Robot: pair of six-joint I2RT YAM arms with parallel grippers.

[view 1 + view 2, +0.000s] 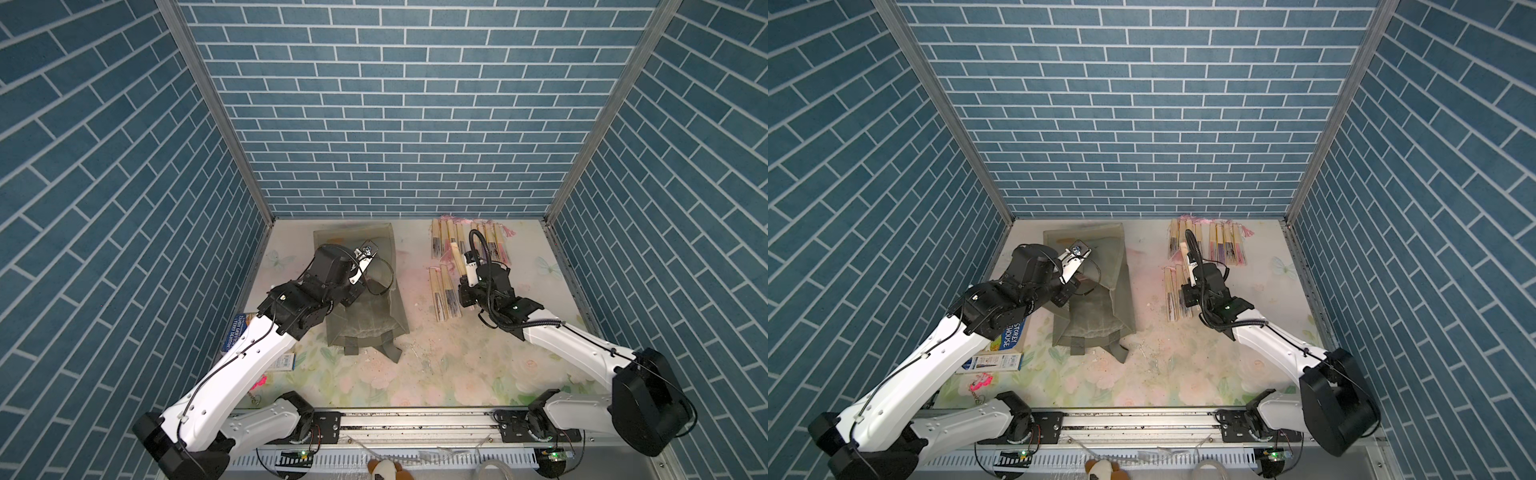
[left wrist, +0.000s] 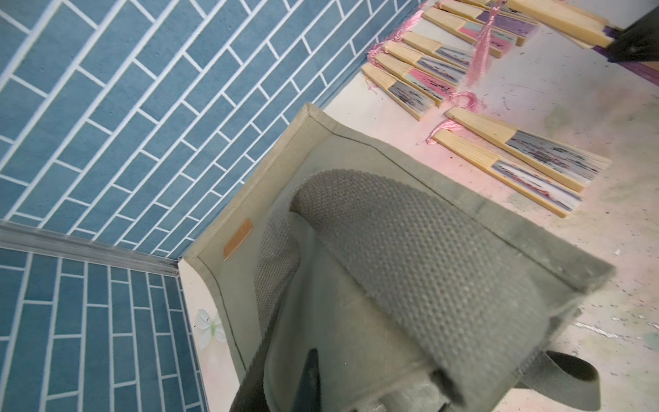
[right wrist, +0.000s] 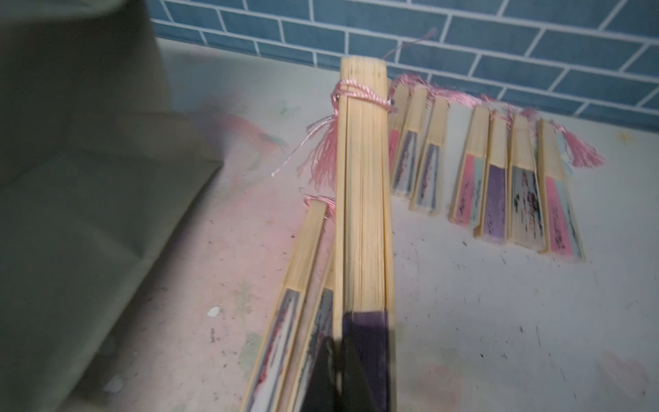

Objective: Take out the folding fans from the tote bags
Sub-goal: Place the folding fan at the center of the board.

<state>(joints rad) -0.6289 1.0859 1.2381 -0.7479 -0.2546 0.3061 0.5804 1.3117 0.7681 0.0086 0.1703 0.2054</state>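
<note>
The grey-green tote bag (image 1: pixel 365 316) lies on the table's back left, also seen in the right wrist view (image 3: pixel 71 178). My left gripper (image 1: pixel 358 296) is shut on fabric at the bag's mouth. In the left wrist view the cloth (image 2: pixel 374 249) drapes over the gripper (image 2: pixel 313 385). My right gripper (image 3: pixel 338 374) is shut on the purple pleats of one folding fan (image 3: pixel 363 214), which it holds beside two fans (image 1: pixel 444 295) lying on the table. Several more fans (image 1: pixel 469 237) lie in a row at the back wall. What is inside the bag is hidden.
A blue printed book (image 1: pixel 1011 332) and a small flat box (image 1: pixel 994 361) lie under my left arm. A pink keychain (image 1: pixel 980 380) sits near the front left. Brick walls close in three sides. The arm rail (image 1: pixel 415 424) runs along the front.
</note>
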